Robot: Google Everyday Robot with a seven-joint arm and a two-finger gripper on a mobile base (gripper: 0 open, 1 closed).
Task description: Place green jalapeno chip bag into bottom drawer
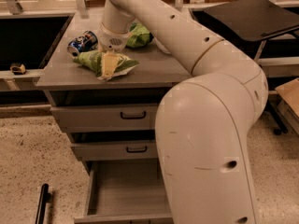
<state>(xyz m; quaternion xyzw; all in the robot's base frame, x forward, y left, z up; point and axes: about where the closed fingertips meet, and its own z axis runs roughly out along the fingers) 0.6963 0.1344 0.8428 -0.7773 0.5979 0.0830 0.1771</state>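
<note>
The green jalapeno chip bag [92, 59] is bunched up on the grey cabinet top [60, 73], near its front edge. My gripper [109, 65] comes down from the white arm [196, 45] right onto the middle of the bag and touches it. The bottom drawer [125, 186] stands pulled out below, with its flat grey inside showing and nothing in it. My arm's big lower segment hides the drawer's right side.
A blue soda can [81, 42] lies behind the bag on the left. A brighter green bag [139, 35] sits behind the gripper. Two shut drawer fronts with black handles [133, 115] are above the open drawer. A black bar [41, 204] lies low left.
</note>
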